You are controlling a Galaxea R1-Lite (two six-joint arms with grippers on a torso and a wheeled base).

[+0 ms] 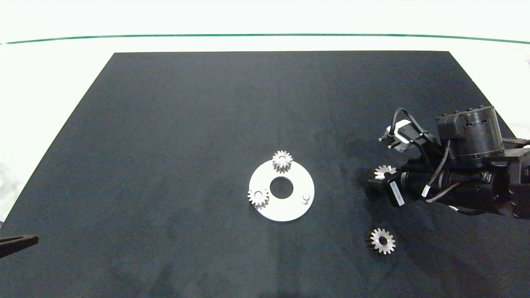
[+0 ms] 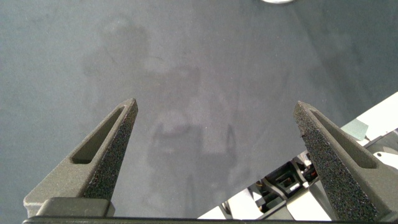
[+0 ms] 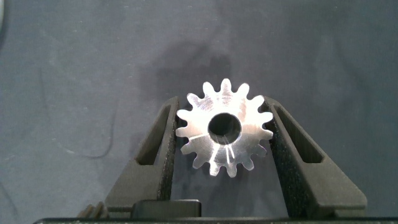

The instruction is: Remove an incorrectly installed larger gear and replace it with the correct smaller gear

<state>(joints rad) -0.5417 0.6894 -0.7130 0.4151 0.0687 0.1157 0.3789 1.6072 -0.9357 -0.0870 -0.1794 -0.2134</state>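
Nearest, at the left front corner of the black mat [image 1: 186,124], the left end effector [image 2: 217,109] is parked. Its fingers are spread wide with nothing between them, only bare mat below.

Along the front on the right side, the smaller gear [image 1: 382,240] lies flat on the mat by itself, well apart from the plate and untouched by either arm.

A little farther in, near the middle of the mat, sits the round silver plate [image 1: 290,209] with a wide centre hole. It carries three posts. One gear [image 1: 258,198] sits on the post at its left edge and another gear [image 1: 282,160] on the post at its far edge. The peg [image 1: 305,198] on its right side stands bare.

Farther back and to the right, the right end effector [image 3: 222,104] is closed on what I take to be the larger gear [image 3: 225,127], one finger pressed against the teeth on each side. It is low over the mat, well clear of the plate. Whether the gear rests on the cloth or hangs just above it cannot be told.

As I judge it, the removal is done, since the wrong gear is off its post. Still left are letting that gear go, picking up the smaller gear, and seating it on the bare peg so that it meshes with its neighbours.
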